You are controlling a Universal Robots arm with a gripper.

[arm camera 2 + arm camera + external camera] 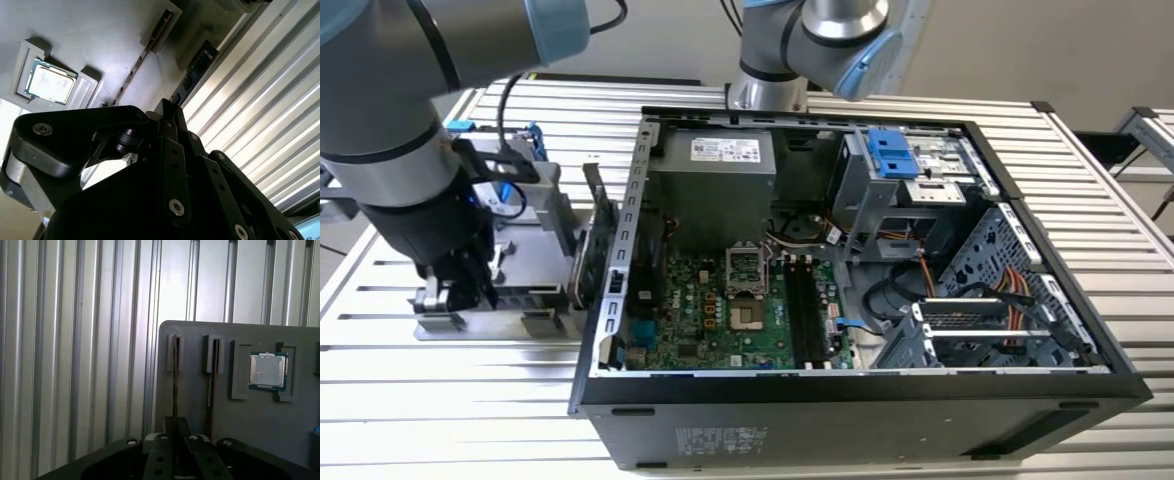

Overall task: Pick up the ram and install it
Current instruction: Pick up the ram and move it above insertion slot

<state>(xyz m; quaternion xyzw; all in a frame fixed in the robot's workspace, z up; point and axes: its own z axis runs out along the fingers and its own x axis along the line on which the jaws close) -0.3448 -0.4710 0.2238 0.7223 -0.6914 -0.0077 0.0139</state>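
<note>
Two ram sticks stand on edge in slots of a grey fixture plate [240, 440]. My gripper [175, 426] is down on the ram [175, 375] farther from the processor chip, and its fingers are closed together over the stick's upper edge. That ram [196, 67] still sits in its slot, running into the fingertips [166, 116] in the second wrist view. In the exterior view the gripper [454, 295] is low over the fixture [534, 322], at the exterior view's left of the open computer case [854, 395].
A second stick [212, 370] stands in the neighbouring slot, beside a processor chip [268, 371] in its pocket. Long black memory slots [803, 312] lie on the green motherboard inside the case. Another arm's base [767, 90] stands behind the case. The ribbed metal table [440, 400] lies all around.
</note>
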